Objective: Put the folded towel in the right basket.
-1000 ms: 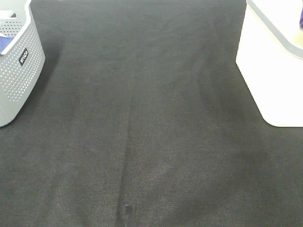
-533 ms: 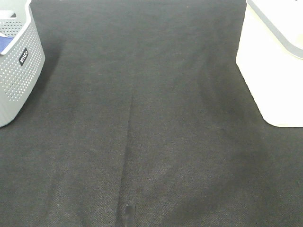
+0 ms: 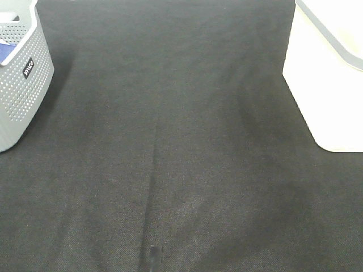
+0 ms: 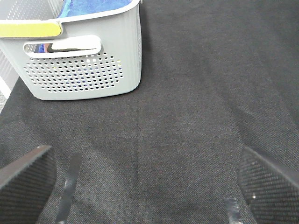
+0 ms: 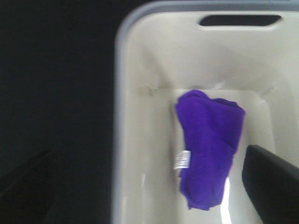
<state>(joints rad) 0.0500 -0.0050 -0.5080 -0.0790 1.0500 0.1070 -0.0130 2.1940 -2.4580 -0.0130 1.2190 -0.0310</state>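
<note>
The folded purple towel (image 5: pixel 210 149) with a white tag lies on the floor of the white right basket (image 5: pixel 140 60), seen in the right wrist view. My right gripper (image 5: pixel 149 186) hovers above the basket, open and empty, its dark fingers (image 5: pixel 268 184) wide apart on either side of the basket's wall. The white basket also shows at the right edge of the exterior view (image 3: pixel 323 85); the towel is hidden there. My left gripper (image 4: pixel 148 182) is open and empty, high over the black cloth. Neither gripper shows in the exterior view.
A grey perforated basket (image 3: pixel 22 85) stands at the far left; in the left wrist view (image 4: pixel 84 70) it holds a blue cloth (image 4: pixel 93 5) and has a yellow-green strip on its rim (image 4: pixel 28 29). Black cloth (image 3: pixel 170 141) covers the table between the baskets.
A small purple patch at the right edge of the exterior view one second ago is gone from that view. Nothing else has moved.
</note>
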